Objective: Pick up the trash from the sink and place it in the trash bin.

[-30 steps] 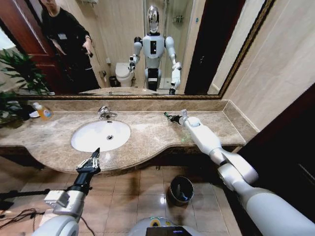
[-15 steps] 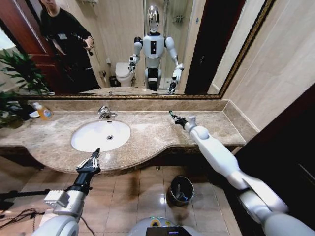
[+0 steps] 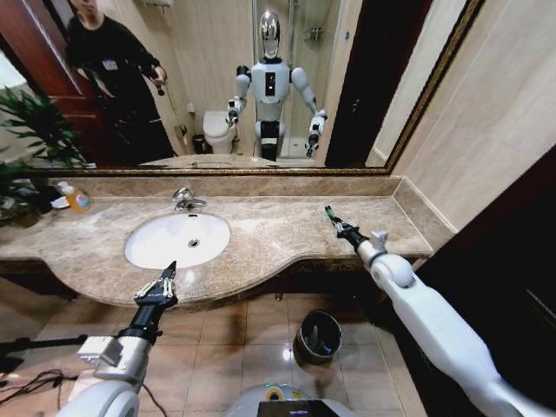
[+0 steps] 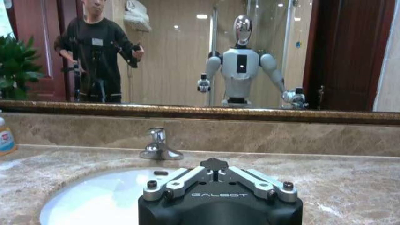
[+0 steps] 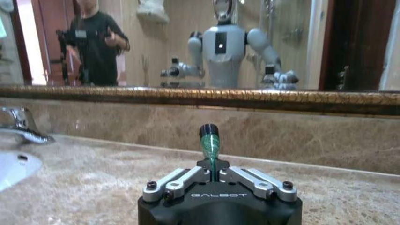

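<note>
From the head view, my right gripper (image 3: 334, 217) hangs over the countertop, right of the sink (image 3: 177, 240), fingers closed on a green piece (image 3: 329, 211). I should swing wide to the trash bin (image 3: 318, 335). From the right wrist view, the piece (image 5: 209, 140) stands upright; keep the grip firm. My left gripper (image 3: 165, 276) waits, fingers shut, empty.

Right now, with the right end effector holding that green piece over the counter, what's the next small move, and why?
Probably swing the right end effector back off the counter edge and down toward the trash bin. It is shut on the green piece above the marble top, while the bin stands on the floor below.
</note>
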